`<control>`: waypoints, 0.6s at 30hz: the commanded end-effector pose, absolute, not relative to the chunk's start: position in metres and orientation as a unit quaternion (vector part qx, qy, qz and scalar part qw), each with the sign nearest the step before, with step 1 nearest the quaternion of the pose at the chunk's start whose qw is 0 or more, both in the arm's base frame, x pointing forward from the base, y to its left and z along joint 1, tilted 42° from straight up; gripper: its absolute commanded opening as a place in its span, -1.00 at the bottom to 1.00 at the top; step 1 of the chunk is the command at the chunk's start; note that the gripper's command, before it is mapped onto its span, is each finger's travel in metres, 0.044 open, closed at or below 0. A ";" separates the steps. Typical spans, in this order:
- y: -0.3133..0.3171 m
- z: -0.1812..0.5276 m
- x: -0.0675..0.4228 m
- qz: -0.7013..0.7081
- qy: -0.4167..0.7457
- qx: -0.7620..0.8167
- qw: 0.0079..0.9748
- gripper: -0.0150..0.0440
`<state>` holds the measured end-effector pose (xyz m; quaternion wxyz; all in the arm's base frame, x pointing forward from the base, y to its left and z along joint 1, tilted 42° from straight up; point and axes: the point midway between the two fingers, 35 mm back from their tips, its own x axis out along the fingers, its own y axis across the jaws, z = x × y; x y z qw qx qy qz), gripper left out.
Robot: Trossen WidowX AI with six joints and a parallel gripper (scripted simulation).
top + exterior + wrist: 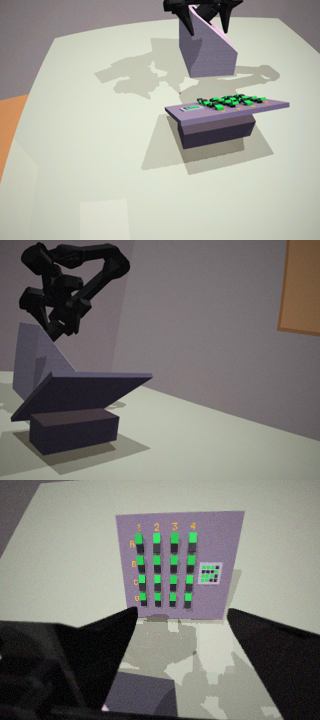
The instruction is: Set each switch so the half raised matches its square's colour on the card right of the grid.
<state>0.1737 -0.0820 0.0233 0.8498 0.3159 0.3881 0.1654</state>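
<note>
A purple tilted panel (206,116) (77,392) (225,540) carries a four-by-four grid of green and dark grey rocker switches (230,100) (165,570), with rows lettered and columns numbered. The small card (192,107) (210,573) lies on the panel beside the grid, showing green and dark squares. Which half of each switch is raised is too small to tell. My gripper (208,30) (59,330) (181,612) is open and empty. It hangs high above the table, well back from the panel on the arm's side, touching nothing.
A tall purple wedge block (211,56) (31,353) (140,695) stands under the gripper, behind the panel. A dark block (217,134) (72,431) supports the panel. An orange area (10,116) (302,286) lies beyond the table's edge.
</note>
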 end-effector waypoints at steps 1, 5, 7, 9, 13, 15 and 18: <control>-0.082 0.023 0.175 0.165 0.389 0.315 0.850 0.78; -0.076 0.013 0.199 0.153 0.408 0.305 0.847 0.42; -0.071 0.011 0.215 0.148 0.412 0.301 0.847 0.24; -0.063 0.011 0.232 0.145 0.409 0.300 0.850 0.06; -0.038 0.021 0.266 0.150 0.389 0.310 0.855 -0.29; -0.028 0.026 0.276 0.156 0.380 0.316 0.855 -0.47; -0.026 0.027 0.277 0.156 0.378 0.317 0.855 -0.49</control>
